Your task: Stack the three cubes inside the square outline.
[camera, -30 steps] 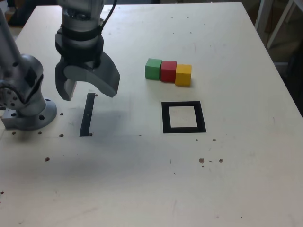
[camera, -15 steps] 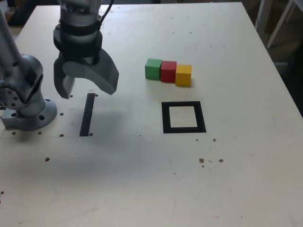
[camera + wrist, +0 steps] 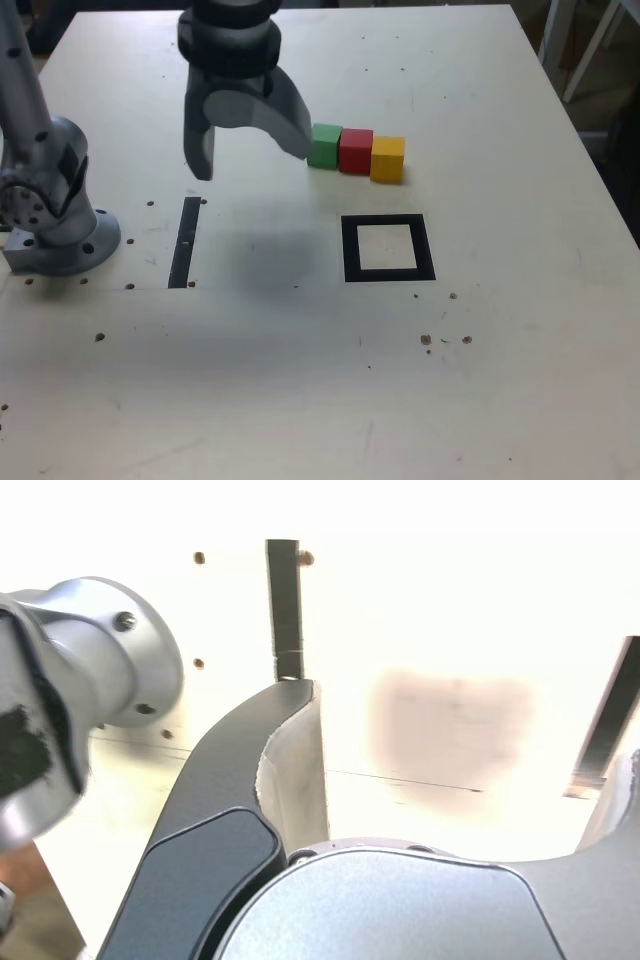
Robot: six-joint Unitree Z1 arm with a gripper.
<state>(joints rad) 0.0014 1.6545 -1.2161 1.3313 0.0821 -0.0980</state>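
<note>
Since a second ago the gripper (image 3: 250,140) has swung toward the cubes — fingers spread, empty. Green (image 3: 324,146), red (image 3: 356,151), yellow (image 3: 387,159) blocks sit touching in a row beyond the square outline (image 3: 388,248) — matte, speckled pale desk (image 3: 500,350).

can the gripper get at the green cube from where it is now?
Probably yes. The gripper is open and empty, still well above the table and short of the green cube on the exterior view's left. Nothing lies between them. One snag: the red cube looks pressed against the green one's far side, so a finger has little room there.
</note>
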